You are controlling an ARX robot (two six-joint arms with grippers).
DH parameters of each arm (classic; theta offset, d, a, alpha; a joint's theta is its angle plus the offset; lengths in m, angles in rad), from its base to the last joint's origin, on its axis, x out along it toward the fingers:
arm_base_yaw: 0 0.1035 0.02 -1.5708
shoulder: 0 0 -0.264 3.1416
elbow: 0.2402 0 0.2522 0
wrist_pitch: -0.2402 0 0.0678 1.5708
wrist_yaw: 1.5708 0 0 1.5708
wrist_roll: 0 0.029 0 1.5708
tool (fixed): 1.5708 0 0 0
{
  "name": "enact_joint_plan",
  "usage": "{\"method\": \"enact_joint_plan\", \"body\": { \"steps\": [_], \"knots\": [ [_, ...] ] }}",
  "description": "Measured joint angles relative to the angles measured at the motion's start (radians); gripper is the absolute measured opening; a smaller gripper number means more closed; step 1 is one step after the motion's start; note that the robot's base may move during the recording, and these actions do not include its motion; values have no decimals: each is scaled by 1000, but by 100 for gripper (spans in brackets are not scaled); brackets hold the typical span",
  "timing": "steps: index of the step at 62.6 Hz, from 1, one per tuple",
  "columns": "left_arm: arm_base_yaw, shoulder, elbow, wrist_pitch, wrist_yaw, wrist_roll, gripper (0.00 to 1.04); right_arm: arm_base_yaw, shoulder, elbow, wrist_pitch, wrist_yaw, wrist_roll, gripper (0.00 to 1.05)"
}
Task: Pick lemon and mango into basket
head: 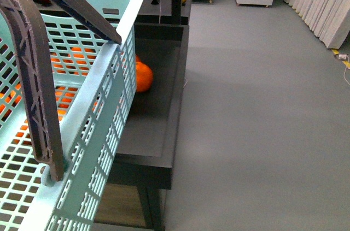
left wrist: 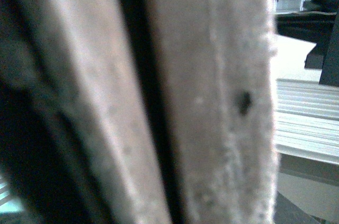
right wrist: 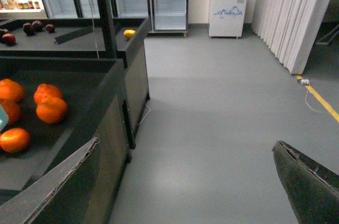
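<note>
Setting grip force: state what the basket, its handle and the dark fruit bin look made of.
Basket: light blue-green moulded plastic, matte, going by its slotted walls. Handle: brown plastic, ribbed and dull. Fruit bin: dark matte panels, perhaps painted wood or metal; the look leaves it open.

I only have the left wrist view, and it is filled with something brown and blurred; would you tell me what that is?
Observer: Likely the brown handle of the basket; the front view shows it rising close before the camera.
Operator: Thank you. Is the right pincer holding anything?
Observer: No; the right pincer is open, with only grey floor between its fingers.
Operator: Any yellow fruit in sight?
Observer: One small yellow fruit lies on the far black stand; lemon or mango, I cannot tell.
</note>
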Motion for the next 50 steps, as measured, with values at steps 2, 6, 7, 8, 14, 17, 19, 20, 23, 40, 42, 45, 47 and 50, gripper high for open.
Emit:
{"method": "enact_joint_plan", "body": {
  "steps": [2,6,7,8,14,17,19,20,23,40,42,45,47,50],
  "knots": [
    [0,0,0,0,1,1,28,0,0,0,0,4,0,96],
    [0,0,0,0,1,-1,28,0,0,0,0,3,0,96],
    [0,0,0,0,1,0,28,0,0,0,0,4,0,96],
    [0,0,0,0,1,0,28,0,0,0,0,4,0,96],
    [0,0,0,0,2,0,28,0,0,0,1,3,0,96],
    [0,0,0,0,1,0,28,0,0,0,0,6,0,96],
    [0,0,0,0,0,0,28,0,1,0,0,3,0,96],
    [0,0,0,0,1,0,28,0,0,0,0,2,0,96],
    [0,0,0,0,1,1,28,0,0,0,0,4,0,96],
    [0,0,0,0,2,0,28,0,0,0,0,4,0,96],
    [0,0,0,0,2,-1,28,0,0,0,0,4,0,96],
    [0,0,0,0,0,1,28,0,0,0,0,4,0,96],
    [0,0,0,0,0,1,28,0,0,0,0,4,0,96],
    [0,0,0,0,2,0,28,0,0,0,0,4,0,96]
  ]
}}
